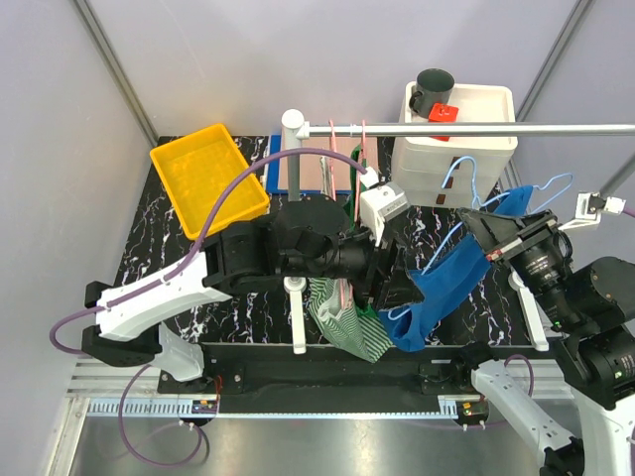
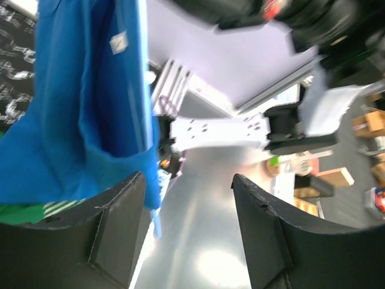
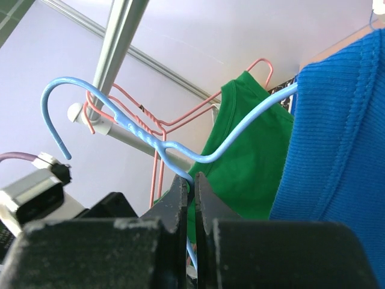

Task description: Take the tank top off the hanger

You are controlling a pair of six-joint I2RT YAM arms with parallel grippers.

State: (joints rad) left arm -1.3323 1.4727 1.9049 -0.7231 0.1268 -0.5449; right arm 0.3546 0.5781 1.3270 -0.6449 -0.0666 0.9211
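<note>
Plainly, one tank top (image 1: 446, 280), one blue hanger (image 3: 139, 133)

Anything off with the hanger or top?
Yes. The blue hanger is off the rail and tilted, pinched in the shut right gripper. The blue top sags diagonally from it toward the table's front edge, beside the open left gripper.

Top view: bright, even, diffuse light with soft shadows. Left wrist view: a glare patch sits on the metal sheet (image 2: 180, 241) below the left pincer (image 2: 187, 180), and the area above and right of the pincer is blurred. Right wrist view: the hanger (image 3: 139, 132) above the right pincer (image 3: 194, 183) is sharp, while the pincer body is slightly soft.
</note>
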